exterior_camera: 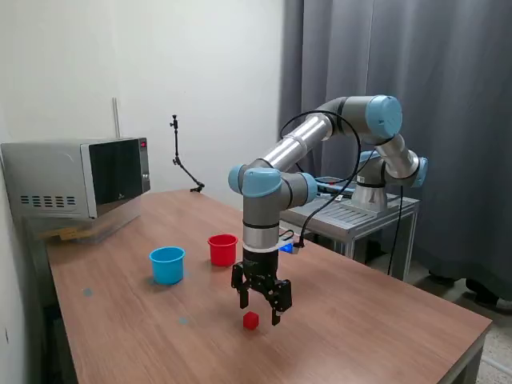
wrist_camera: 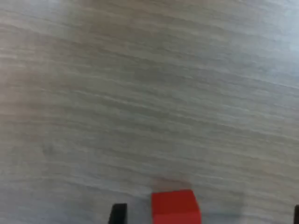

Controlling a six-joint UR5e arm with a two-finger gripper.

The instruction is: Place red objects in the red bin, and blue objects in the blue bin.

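Observation:
One small red cube (exterior_camera: 251,321) lies on the wooden table, and it also shows in the wrist view (wrist_camera: 176,208). My gripper (exterior_camera: 260,312) hangs open just above it, fingers spread to either side, not touching. One fingertip (wrist_camera: 118,213) shows beside the cube in the wrist view. The red cup (exterior_camera: 222,250) and the light blue cup (exterior_camera: 167,265) stand upright farther back, to the exterior view's left. I see no other red cube but a blue block shows partly behind the arm.
A microwave (exterior_camera: 80,178) sits at the table's back left corner. A small stand (exterior_camera: 183,163) is at the far edge. The arm's base sits on a metal cart (exterior_camera: 352,212) beyond the table (exterior_camera: 384,336).

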